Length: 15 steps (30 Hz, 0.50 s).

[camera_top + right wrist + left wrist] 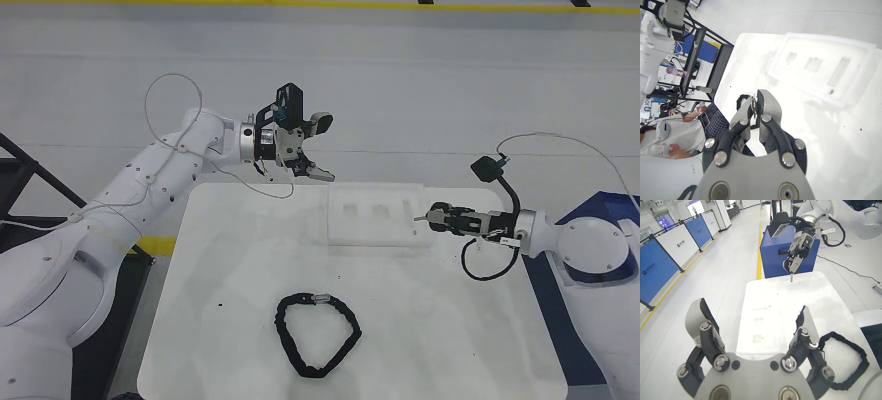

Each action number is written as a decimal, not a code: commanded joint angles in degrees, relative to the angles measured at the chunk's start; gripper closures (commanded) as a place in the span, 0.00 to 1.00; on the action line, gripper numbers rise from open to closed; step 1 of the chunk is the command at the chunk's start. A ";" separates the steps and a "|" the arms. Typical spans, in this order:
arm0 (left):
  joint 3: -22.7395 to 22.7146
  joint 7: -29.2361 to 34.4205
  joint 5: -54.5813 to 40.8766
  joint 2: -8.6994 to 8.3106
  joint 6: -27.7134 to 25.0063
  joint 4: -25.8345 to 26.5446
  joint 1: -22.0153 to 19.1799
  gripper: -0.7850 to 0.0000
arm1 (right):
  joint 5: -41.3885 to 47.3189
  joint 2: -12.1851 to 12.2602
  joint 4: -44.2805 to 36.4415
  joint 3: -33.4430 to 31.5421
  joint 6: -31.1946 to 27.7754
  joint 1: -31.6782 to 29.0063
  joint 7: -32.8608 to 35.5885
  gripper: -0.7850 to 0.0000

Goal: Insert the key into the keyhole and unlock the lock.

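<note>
Holding the key (791, 277) tight in my right gripper (432, 216), I hover it over the edge of the white foam tray (350, 232). It is well apart from the lock (318, 335), which lies as a black loop near the front of the table (220, 300). My left gripper (310, 172) hangs wide open above the far edge of the table, holding nothing. I think this step needs both arms. The left one should come down and pinch the lock by its shiny metal end (320, 297) so it can't slide. Then I line the key up straight and push slowly. I can't see the keyhole from here, so I must look first.
</note>
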<state>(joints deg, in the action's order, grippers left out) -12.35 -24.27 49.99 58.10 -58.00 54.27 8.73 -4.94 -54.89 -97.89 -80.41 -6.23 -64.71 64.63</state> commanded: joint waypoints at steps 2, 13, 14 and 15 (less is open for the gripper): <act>0.00 0.00 0.00 0.00 0.00 0.00 0.00 0.00 | -0.07 -0.01 0.01 0.05 0.03 0.06 0.06 1.00; 0.00 0.00 0.00 0.00 0.00 0.00 0.00 0.00 | -0.07 -0.01 0.01 0.05 0.03 0.06 0.06 1.00; 0.00 0.00 0.00 0.00 0.00 0.00 0.00 0.00 | -0.07 -0.01 0.01 0.05 0.03 0.06 0.06 1.00; -0.16 0.19 -0.18 -0.02 0.50 0.25 0.45 0.00 | -0.07 -0.01 0.01 0.05 0.03 0.06 0.06 1.00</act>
<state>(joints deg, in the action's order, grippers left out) -12.39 -24.24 49.96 58.10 -57.95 54.32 8.79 -5.01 -54.90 -97.88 -80.36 -6.20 -64.64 64.69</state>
